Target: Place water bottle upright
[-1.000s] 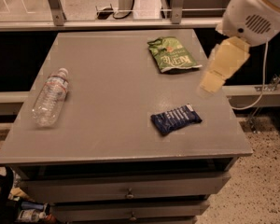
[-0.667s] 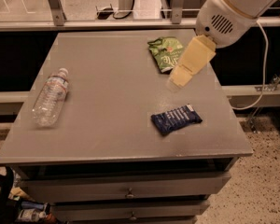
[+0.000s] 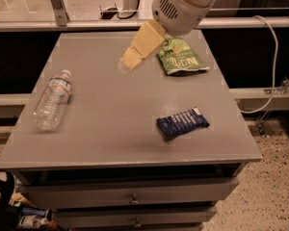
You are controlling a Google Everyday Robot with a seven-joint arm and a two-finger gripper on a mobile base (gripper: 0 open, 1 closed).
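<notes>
Because the grey table (image 3: 111, 143) is broad and flat, it gives room to stand the bottle. The gripper (image 3: 131, 61) hangs above the far centre, carrying nothing; whether it is released or clenched cannot be told. The water bottle (image 3: 52, 100) lies on its side near the left edge, ungrasped. The green snack bag (image 3: 179, 57) and blue packet (image 3: 182, 123) lie rightward, probably outside the approach path.

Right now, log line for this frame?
clear ribbed plastic water bottle: on its side, left of grey table | gripper: above table's rear middle, apart from bottle | upright: no
</notes>
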